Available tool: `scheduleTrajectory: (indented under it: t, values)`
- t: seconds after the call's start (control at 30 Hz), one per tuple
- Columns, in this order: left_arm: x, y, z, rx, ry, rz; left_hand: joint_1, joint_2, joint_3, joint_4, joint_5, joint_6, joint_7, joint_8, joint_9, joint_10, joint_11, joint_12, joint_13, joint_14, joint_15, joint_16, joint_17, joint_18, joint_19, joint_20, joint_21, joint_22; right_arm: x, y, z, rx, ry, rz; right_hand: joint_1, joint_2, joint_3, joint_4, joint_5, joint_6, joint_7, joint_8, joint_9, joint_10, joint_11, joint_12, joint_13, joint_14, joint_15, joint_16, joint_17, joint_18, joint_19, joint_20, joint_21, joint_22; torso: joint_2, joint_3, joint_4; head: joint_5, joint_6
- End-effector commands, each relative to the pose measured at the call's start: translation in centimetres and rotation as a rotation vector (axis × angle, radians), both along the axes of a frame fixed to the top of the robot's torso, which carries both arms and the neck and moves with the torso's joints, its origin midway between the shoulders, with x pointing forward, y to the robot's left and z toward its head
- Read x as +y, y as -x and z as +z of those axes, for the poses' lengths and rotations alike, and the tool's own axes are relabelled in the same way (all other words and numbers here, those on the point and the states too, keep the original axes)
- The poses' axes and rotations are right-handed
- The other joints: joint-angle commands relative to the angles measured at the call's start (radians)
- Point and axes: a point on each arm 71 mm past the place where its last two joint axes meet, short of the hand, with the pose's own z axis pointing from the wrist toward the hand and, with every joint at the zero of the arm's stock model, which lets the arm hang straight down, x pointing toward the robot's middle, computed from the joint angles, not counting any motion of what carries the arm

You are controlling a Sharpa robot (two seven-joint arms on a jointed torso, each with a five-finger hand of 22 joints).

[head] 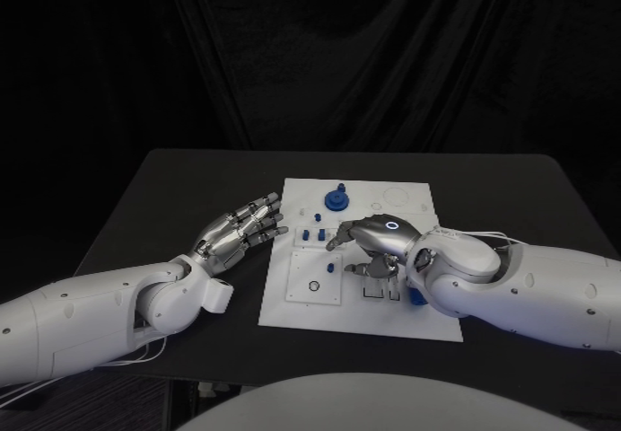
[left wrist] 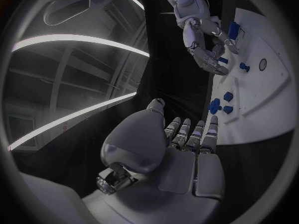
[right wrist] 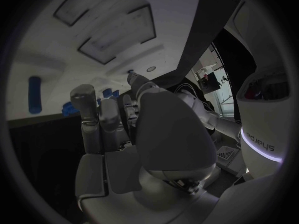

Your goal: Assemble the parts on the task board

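Table (head: 169,189): black, and you have bare surface to the left of the board, behind it and along the front edge.
Board (head: 401,199): white plate lying flat mid-table, its long sides running away from you; all four edges sit well inside the table's edges. You can read no writing on it.
Right arm (head: 544,287): comes in from the right and lies across the board's right edge, covering the middle of that edge.
Left arm (head: 91,319): comes in from the left and stays over bare table.
Right hand (head: 375,244): over the middle of the board, fingers curled down toward the plate. It holds nothing.
Left hand (head: 240,232): just beside the board's left edge, off the plate, fingers straight and slightly spread, holding nothing.
Square inset (head: 315,277): a raised white panel on the board's near left, with a dark ring (head: 313,286) in it.
Round part (head: 337,197): blue, lying flat toward the board's far side, clear of both hands.
Small parts (head: 310,235): a few blue pegs standing near the board's left edge, between the two hands, just beside the right hand's fingertips.
Blue piece (head: 416,298): at the near right of the board, mostly hidden under the right arm.
Writing: the right wrist view shows pale lettering on the robot's body, too bent for you to read surely.
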Motion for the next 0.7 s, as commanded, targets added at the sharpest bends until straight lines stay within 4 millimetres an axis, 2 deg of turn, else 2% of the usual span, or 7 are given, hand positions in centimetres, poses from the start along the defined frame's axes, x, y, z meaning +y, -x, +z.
scheduleTrajectory:
  t: [0.03,0.07,0.1,0.23,0.33,0.5,0.7]
  values:
    - [0.1,0.0,0.7,-0.074,0.061,0.024,0.004,0.003,0.006,0.0,0.003,0.0,0.005,0.005,0.001,-0.003,-0.001,0.006,0.002,-0.001,0.009,0.003,0.001,-0.008,0.004,-0.004,-0.002,-0.003,-0.6,-0.8,1.7,-0.046,-0.051,-0.034,-0.001,0.005,-0.003,0.022,0.004,0.032,0.014,0.018,0.001,0.026,-0.003,0.014,-0.004,0.01,0.008,0.012,0.012,0.01,0.017,0.004,0.02,0.091,0.0,0.0003,0.0,-0.004,0.0]
    - [0.1,0.0,0.7,-0.077,0.063,0.026,0.003,0.005,0.008,0.001,0.004,0.001,0.003,0.005,0.002,-0.002,0.002,0.009,0.002,-0.002,0.009,0.002,0.001,-0.008,0.003,-0.004,-0.003,-0.004,-0.9,-1.1,2.1,-0.047,-0.052,-0.044,-0.023,0.009,-0.008,0.046,0.012,0.053,0.029,0.027,0.001,0.044,-0.004,0.019,-0.009,0.018,0.01,0.019,0.019,0.007,0.026,0.006,0.033,0.095,0.0,0.0002,0.0,-0.005,0.0]
    - [0.1,0.1,0.7,-0.08,0.065,0.027,0.003,0.006,0.009,0.001,0.004,0.003,0.002,0.006,0.002,-0.002,0.004,0.011,0.002,-0.002,0.008,0.003,0.001,-0.008,0.002,-0.005,-0.004,-0.005,-1.2,-1.4,2.5,-0.05,-0.052,-0.053,-0.032,0.009,-0.011,0.058,0.016,0.06,0.034,0.029,-0.001,0.053,-0.005,0.02,-0.015,0.021,0.01,0.021,0.021,0.007,0.031,0.006,0.038,0.096,0.0,0.0002,0.0001,-0.005,0.0]
    - [0.0,0.2,0.9,-0.09,0.072,0.032,0.003,0.009,0.015,0.004,0.006,0.018,0.005,0.009,0.004,0.003,0.005,0.024,0.004,-0.004,-0.002,0.002,0.001,-0.004,-0.001,-0.008,-0.007,-0.009,-2.9,-2.4,3.7,-0.064,-0.048,-0.099,-0.075,0.003,-0.026,0.105,0.021,0.09,0.039,0.032,-0.013,0.089,-0.005,-0.008,-0.057,0.055,0.012,0.05,0.065,-0.003,0.066,0.008,0.093,0.111,0.0,0.0002,0.0001,-0.007,0.0]
    - [0.0,0.2,0.9,-0.092,0.072,0.034,0.003,0.009,0.016,0.004,0.007,0.019,0.006,0.009,0.004,0.003,0.006,0.025,0.004,-0.005,-0.003,0.002,0.001,-0.003,-0.002,-0.009,-0.007,-0.009,-3.9,-2.9,4.0,-0.068,-0.038,-0.127,-0.099,0.004,-0.031,0.106,0.023,0.101,0.047,0.03,-0.023,0.125,-0.003,-0.027,-0.084,0.076,0.014,0.065,0.093,-0.011,0.091,0.01,0.132,0.12,0.0,0.0001,0.0001,-0.01,0.0]
    - [0.1,0.2,1.0,-0.093,0.07,0.037,0.004,0.01,0.018,0.005,0.008,0.017,0.005,0.008,0.003,0.003,0.006,0.025,0.004,-0.005,-0.004,0.002,0.001,-0.002,-0.002,-0.009,-0.007,-0.009,-5.4,-3.8,3.8,-0.046,0.013,-0.18,-0.127,-0.009,-0.042,0.108,0.008,0.078,0.035,0.004,-0.047,0.163,-0.007,-0.071,-0.127,0.094,0.007,0.054,0.078,-0.012,0.111,0.003,0.14,0.119,-0.001,-0.0003,0.0,-0.016,0.0]
    - [0.0,0.3,1.0,-0.091,0.071,0.035,0.004,0.011,0.018,0.005,0.008,0.017,0.005,0.008,0.003,0.003,0.007,0.025,0.004,-0.005,-0.004,0.003,0.001,-0.002,-0.001,-0.008,-0.006,-0.007,-6.4,-4.3,3.3,-0.029,0.045,-0.205,-0.136,-0.008,-0.044,0.107,-0.01,0.079,0.025,-0.005,-0.06,0.205,-0.016,-0.092,-0.148,0.109,-0.002,0.044,0.075,-0.014,0.127,-0.005,0.15,0.119,0.0,0.0002,0.0001,-0.021,0.0]
